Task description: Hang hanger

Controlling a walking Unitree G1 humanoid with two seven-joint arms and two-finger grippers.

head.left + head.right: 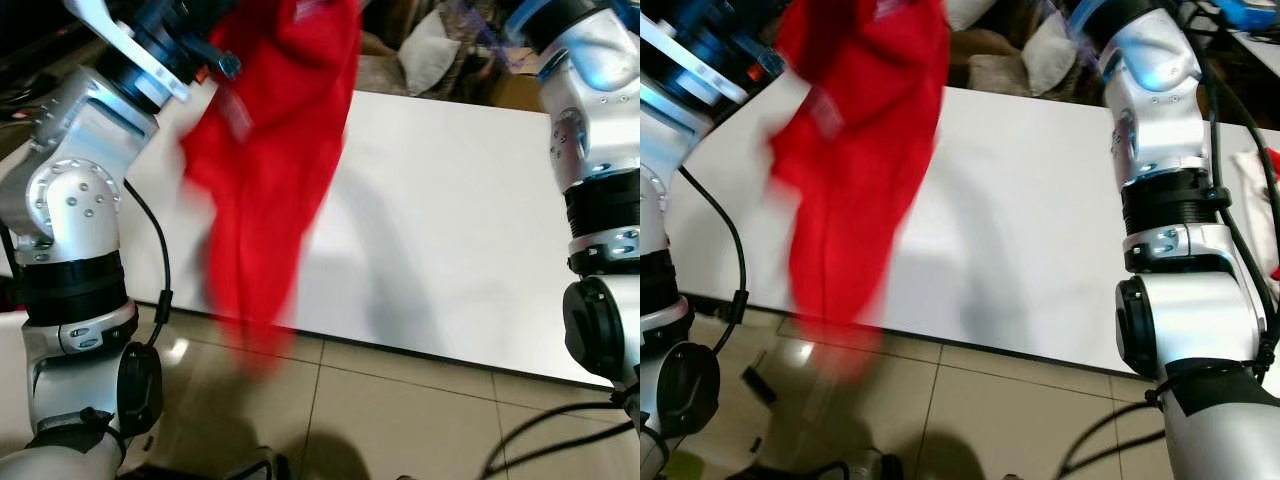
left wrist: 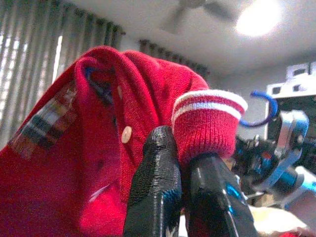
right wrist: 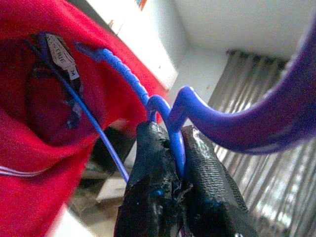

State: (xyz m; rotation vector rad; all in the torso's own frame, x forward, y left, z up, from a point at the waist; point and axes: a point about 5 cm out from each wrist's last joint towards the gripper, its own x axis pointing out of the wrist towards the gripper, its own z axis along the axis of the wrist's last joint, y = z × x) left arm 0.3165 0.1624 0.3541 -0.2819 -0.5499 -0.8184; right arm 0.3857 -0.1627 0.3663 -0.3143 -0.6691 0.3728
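**Right wrist view: blue hanger pinched at the neck, red garment held aloft**

Right wrist view shows the right claw (image 3: 174,163) pressed together on the neck of a blue plastic clothes hanger (image 3: 173,111), just below where the hook curves away; one hanger arm runs from the fingers into the collar of a red knitted garment (image 3: 29,163), whose label is visible inside the neck opening. Left wrist view shows the left claw (image 2: 185,173) pinching a red cuff with white stripes (image 2: 207,121) between its two black fingers, with the buttoned front of the garment bunched beside it. In the head views the garment (image 1: 275,170) hangs from above the frame, draping down in front of a flat white surface (image 1: 450,220) and over its near edge toward the tiled floor (image 1: 340,410); its outline is blurred.

Risks, as judged from these frames: the hold on the hanger is on a thin, smooth neck, so the hanger could twist or slide within the fingers as the cloth's weight swings. Because the left claw holds the sleeve apart from the hanger, pulling the two arms away from each other could drag the collar off the hanger arm. No rail or hook to hang from can be made out, so the hanging step itself appears not yet reached.
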